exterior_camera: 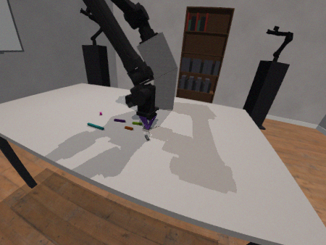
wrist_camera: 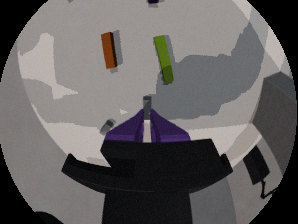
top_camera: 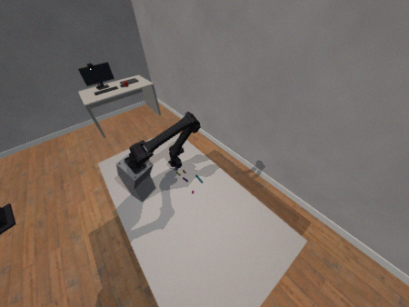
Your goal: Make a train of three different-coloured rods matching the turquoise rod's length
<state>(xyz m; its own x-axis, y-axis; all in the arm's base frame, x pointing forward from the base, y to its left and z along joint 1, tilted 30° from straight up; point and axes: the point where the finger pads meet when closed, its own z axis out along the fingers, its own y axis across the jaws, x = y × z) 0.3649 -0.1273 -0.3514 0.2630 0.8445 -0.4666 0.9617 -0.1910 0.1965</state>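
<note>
My gripper (wrist_camera: 147, 112) (exterior_camera: 147, 126) stands low over the table with its purple fingers shut on a short grey rod (wrist_camera: 147, 103) that pokes out between the tips. A second small grey piece (wrist_camera: 107, 124) (exterior_camera: 146, 138) lies on the table just beside the fingers. Just beyond the fingertips lie the lime rod (wrist_camera: 164, 59) (exterior_camera: 137, 123) and the orange rod (wrist_camera: 108, 50) (exterior_camera: 128, 127), side by side. Farther off lie the purple rod (exterior_camera: 119, 120) and the turquoise rod (exterior_camera: 95, 126). The small magenta rod (exterior_camera: 101, 113) lies apart at the far left.
The arm's grey base block (exterior_camera: 159, 72) stands right behind the gripper. A bookshelf (exterior_camera: 204, 54) and two black stands (exterior_camera: 266, 88) are off the table at the back. The table's near edge (exterior_camera: 145, 203) runs across the front.
</note>
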